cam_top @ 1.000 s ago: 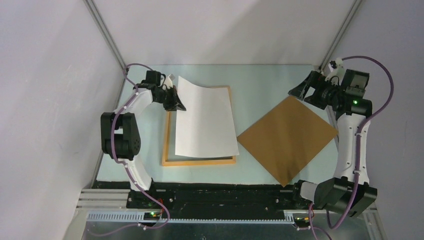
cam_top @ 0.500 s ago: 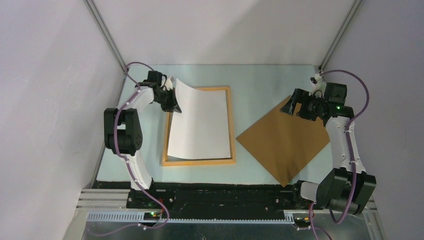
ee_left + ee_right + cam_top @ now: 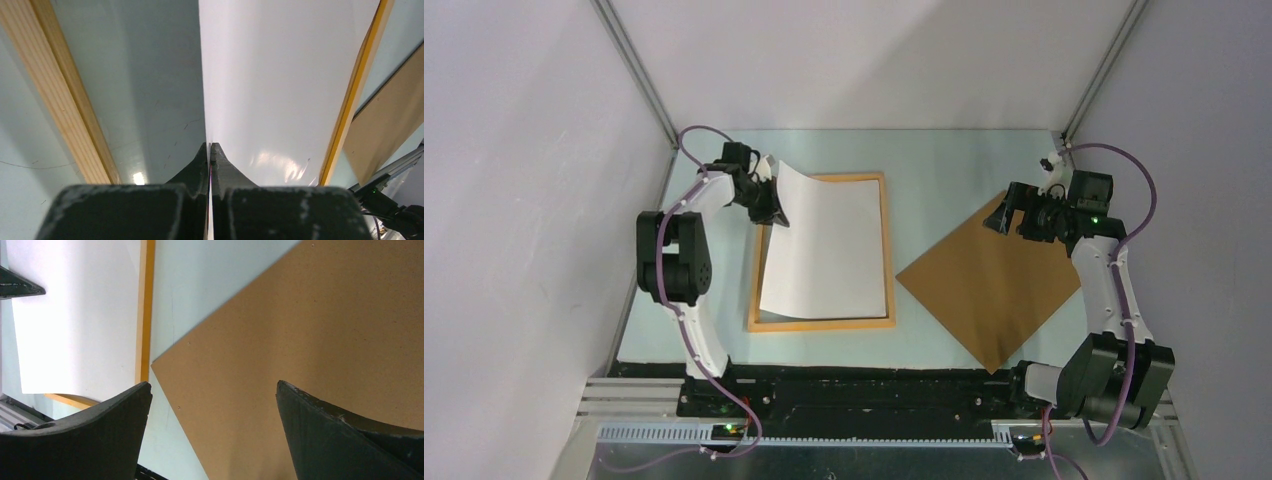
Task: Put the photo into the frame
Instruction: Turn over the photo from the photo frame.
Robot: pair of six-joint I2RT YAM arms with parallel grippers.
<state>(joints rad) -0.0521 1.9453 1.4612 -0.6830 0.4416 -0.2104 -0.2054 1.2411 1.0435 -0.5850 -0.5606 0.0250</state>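
Top external view showed the photo [image 3: 829,250] lying white side up within the frame [image 3: 822,323], far left corner lifted. Light, glossy and floppy, it probably wanted an edge pinch; the left fingers [image 3: 197,167] were clamped on that corner, arm stretched forward. Right fingers [image 3: 100,430] gaped empty over the backing board [image 3: 994,280].

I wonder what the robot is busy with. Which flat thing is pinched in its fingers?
The white photo, its corner pinched by the left fingers. The orange frame under it and the brown board are not pinched.
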